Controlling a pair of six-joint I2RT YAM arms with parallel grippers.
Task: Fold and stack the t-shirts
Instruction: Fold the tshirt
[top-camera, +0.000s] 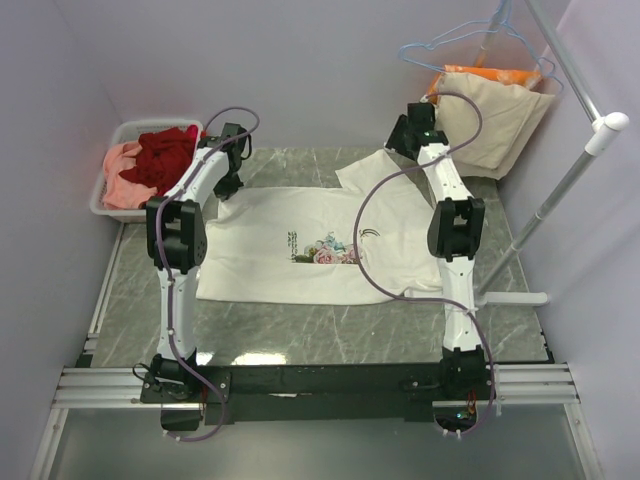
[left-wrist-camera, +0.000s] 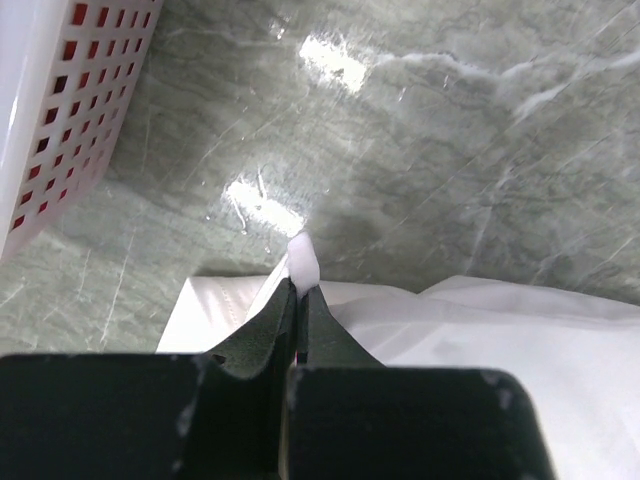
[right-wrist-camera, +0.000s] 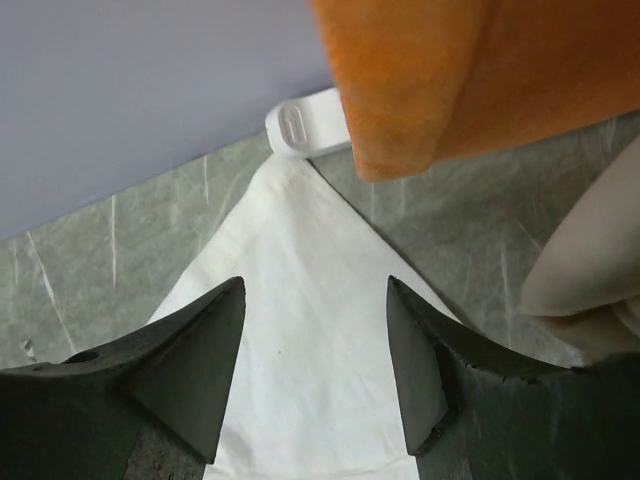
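A white t-shirt (top-camera: 300, 245) with a flower print and dark lettering lies spread flat on the green marble table. My left gripper (top-camera: 229, 188) is at the shirt's far left corner, shut on a pinch of its white fabric (left-wrist-camera: 303, 262), which pokes out past the fingertips. My right gripper (top-camera: 402, 143) hovers open over the pointed far right sleeve (right-wrist-camera: 290, 220), its fingers on either side of the cloth and not touching it. Dark red (top-camera: 168, 155) and salmon pink (top-camera: 122, 185) t-shirts are heaped in the basket at the far left.
The white perforated basket (left-wrist-camera: 60, 110) stands close to the left gripper. A beige cloth (top-camera: 500, 120) and an orange cloth (right-wrist-camera: 450, 70) hang at the back right, just beyond the right gripper. A white rack pole (top-camera: 570, 180) slants down the right side, its foot (right-wrist-camera: 300, 125) beside my right arm.
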